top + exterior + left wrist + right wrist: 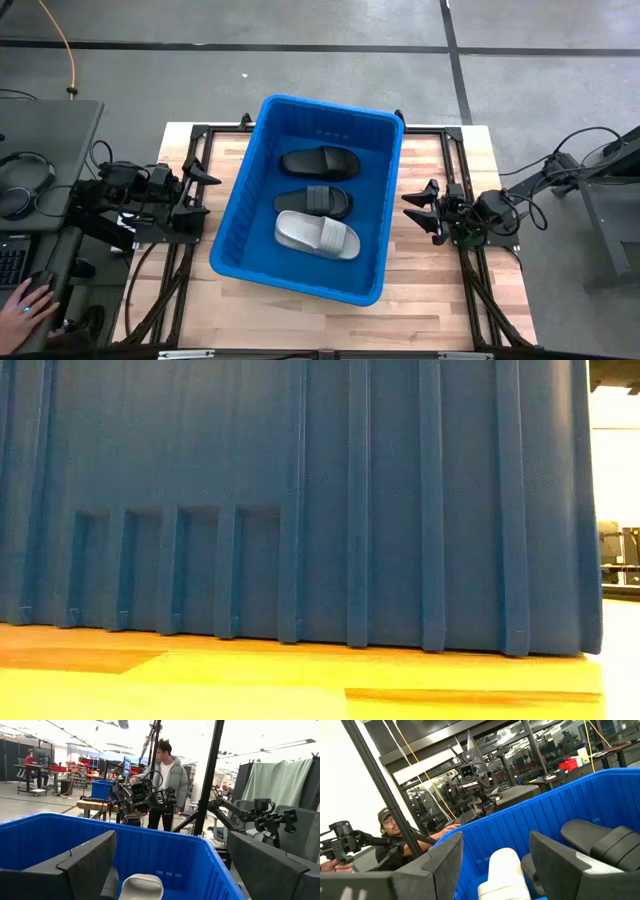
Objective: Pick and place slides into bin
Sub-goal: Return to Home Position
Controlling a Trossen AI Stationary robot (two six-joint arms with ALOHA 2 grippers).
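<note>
Bin: we see the bin (pixel 236 215), a deep bright-blue plastic tub with a rolled rim. It stands in the middle of the wooden worktop (pixel 440 300), turned a little askew to its edges.
Bin wall: in the low view its outer side fills nearly the whole picture. We see upright ribs and a row of shallow rectangular recesses low down, and its foot rests on the wood.
Slides: we count three on the bin's floor, all sole down and strap up, lying crosswise in a row.
First black slide (pixel 320 161): matte black with one wide strap. It lies nearest the bin wall at the high view's top, with a gap to the next one.
Second black slide (pixel 313 200): also black, in the middle of the row.
Light grey slide (pixel 317 235): pale grey to white, just beside the second black slide; we cannot tell whether they touch. In both wrist views its rounded pale end shows inside the blue wall.
Left gripper (pixel 199 190): outside the bin, near its left wall, with its fingers spread wide and nothing between them.
Right gripper (pixel 420 210): outside the right wall, pointing toward the bin, its fingers likewise parted and empty.
People: a hand (pixel 30 300) shows at the high view's lower-left corner. A person in a grey jacket (pixel 167 775) stands beyond the bin in the left wrist view. A person in a cap (pixel 390 827) shows in the right wrist view.
</note>
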